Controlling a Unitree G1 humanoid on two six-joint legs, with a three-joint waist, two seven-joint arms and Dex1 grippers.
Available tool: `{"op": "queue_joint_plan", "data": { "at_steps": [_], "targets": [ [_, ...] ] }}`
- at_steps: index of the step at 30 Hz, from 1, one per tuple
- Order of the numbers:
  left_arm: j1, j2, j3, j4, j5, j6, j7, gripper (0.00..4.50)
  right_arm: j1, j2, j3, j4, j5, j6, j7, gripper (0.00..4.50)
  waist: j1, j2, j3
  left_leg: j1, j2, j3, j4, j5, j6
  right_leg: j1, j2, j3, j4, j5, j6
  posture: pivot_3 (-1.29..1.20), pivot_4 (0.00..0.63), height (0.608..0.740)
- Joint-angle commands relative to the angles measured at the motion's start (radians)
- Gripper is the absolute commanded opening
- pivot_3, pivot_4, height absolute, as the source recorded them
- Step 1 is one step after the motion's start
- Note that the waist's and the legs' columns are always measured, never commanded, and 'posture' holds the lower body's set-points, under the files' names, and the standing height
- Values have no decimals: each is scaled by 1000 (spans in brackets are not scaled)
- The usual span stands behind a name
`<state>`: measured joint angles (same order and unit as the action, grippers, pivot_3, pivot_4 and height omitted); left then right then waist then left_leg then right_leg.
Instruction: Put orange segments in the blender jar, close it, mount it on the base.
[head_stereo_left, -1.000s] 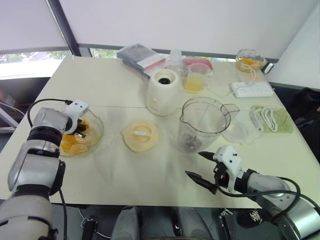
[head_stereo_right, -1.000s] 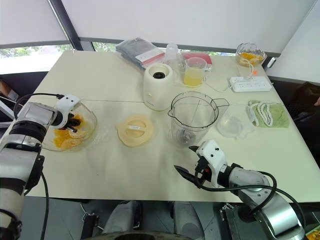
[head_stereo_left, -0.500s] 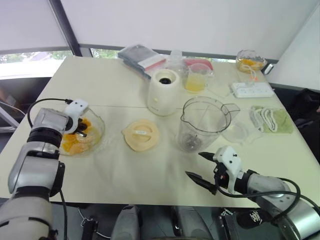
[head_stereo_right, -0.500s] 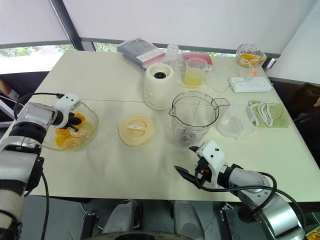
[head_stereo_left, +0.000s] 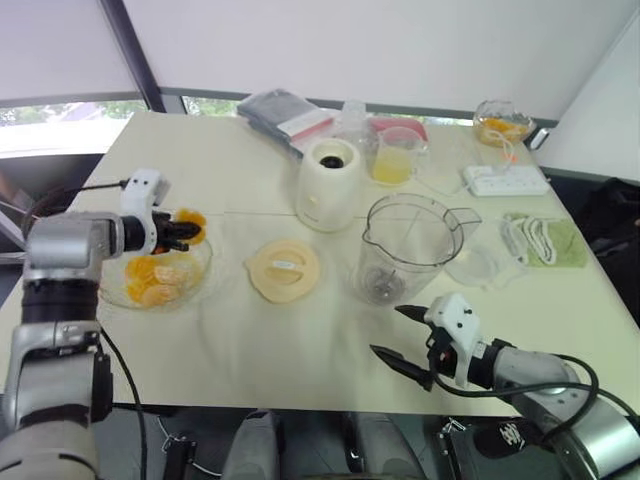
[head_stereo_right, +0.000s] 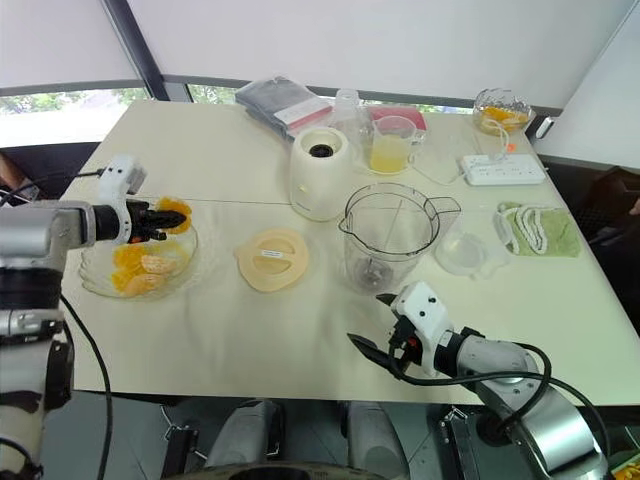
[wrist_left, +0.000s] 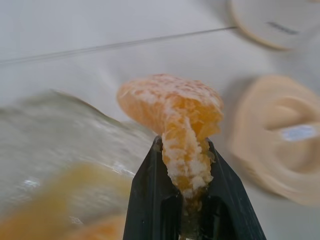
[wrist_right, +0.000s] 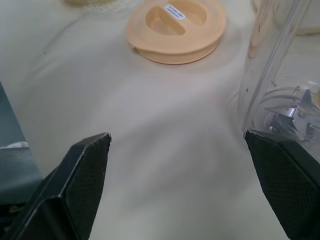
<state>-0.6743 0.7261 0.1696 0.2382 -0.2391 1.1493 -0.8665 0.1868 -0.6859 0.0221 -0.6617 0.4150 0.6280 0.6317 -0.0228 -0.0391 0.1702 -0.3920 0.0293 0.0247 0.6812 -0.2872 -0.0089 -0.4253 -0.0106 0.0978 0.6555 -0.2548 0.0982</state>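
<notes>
We see our left claw (head_stereo_left: 182, 232) gripping an orange segment (wrist_left: 170, 102) just above the glass bowl (head_stereo_left: 110, 290) on the bench (head_stereo_left: 300, 340), left side. Our right claw (head_stereo_left: 388, 330) sits wide open, near the blender jar (head_stereo_left: 412, 245).

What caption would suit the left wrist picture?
Left gripper pinching an orange segment, glass bowl and cream lid behind.

table (head_stereo_left: 250, 170) | bowl (head_stereo_left: 203, 268) | lid (head_stereo_left: 283, 270) | jar (head_stereo_left: 410, 250) | base (head_stereo_left: 326, 185) | power strip (head_stereo_left: 504, 180) | perhaps cloth (head_stereo_left: 568, 245)

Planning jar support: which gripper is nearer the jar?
Right. The right gripper is open just before the jar; the left gripper holds a segment by the bowl, past the lid.
</notes>
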Motion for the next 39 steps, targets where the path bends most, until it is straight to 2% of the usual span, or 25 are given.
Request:
{"op": "queue_joint_plan", "data": {
  "at_steps": [1,5,8,12,17,22,27,33,39],
  "targets": [
    [52,8,119,-177,-120,87,-2,15,-16,-10,-36,6,0,-30,17,4500,2,0,0,0,1,0,0,0,0,0,0,0,0,0,0,0,150,740],
    [63,-41,136,-309,-211,103,19,15,-18,-8,-31,17,-13,-37,19,4500,14,0,0,0,0,0,1,0,0,1,0,0,0,0,-1,0,150,740],
    [-15,-97,114,-316,-247,85,51,15,-12,-1,-36,21,-25,-43,6,4500,13,0,0,0,0,1,2,0,0,2,-1,0,0,-1,-1,0,150,740],
    [-168,-152,6,-206,-232,-11,36,15,-7,18,-22,28,-45,-53,-15,4500,10,-1,0,0,-4,0,2,0,0,2,-1,0,0,0,-1,0,150,740],
    [-389,-251,-174,53,-165,-228,-66,15,41,54,-32,22,-82,-76,-65,4500,8,1,0,0,-5,0,2,0,0,2,0,0,0,0,0,0,150,740],
    [-533,-339,-258,240,-137,-376,-182,15,115,102,-50,-12,-104,-92,-126,4500,4,1,0,-1,-5,1,1,0,0,1,1,1,-1,-1,0,0,150,740],
    [-670,-472,-321,408,-97,-528,-291,15,222,180,-37,-52,-153,-126,-217,4500,10,1,0,-2,-5,1,1,0,0,0,1,1,-2,-2,-2,0,150,740],
    [-742,-607,-378,590,-22,-690,-382,15,302,247,-15,-59,-207,-170,-278,4500,3,2,0,-2,-5,2,1,0,0,1,0,2,-5,-2,-3,0,150,740],
    [-718,-689,-449,690,78,-801,-441,15,339,278,-16,-63,-231,-189,-305,4500,2,2,1,-2,-5,2,1,-1,1,0,0,2,-5,-3,-3,0,150,740]
  ]
}}
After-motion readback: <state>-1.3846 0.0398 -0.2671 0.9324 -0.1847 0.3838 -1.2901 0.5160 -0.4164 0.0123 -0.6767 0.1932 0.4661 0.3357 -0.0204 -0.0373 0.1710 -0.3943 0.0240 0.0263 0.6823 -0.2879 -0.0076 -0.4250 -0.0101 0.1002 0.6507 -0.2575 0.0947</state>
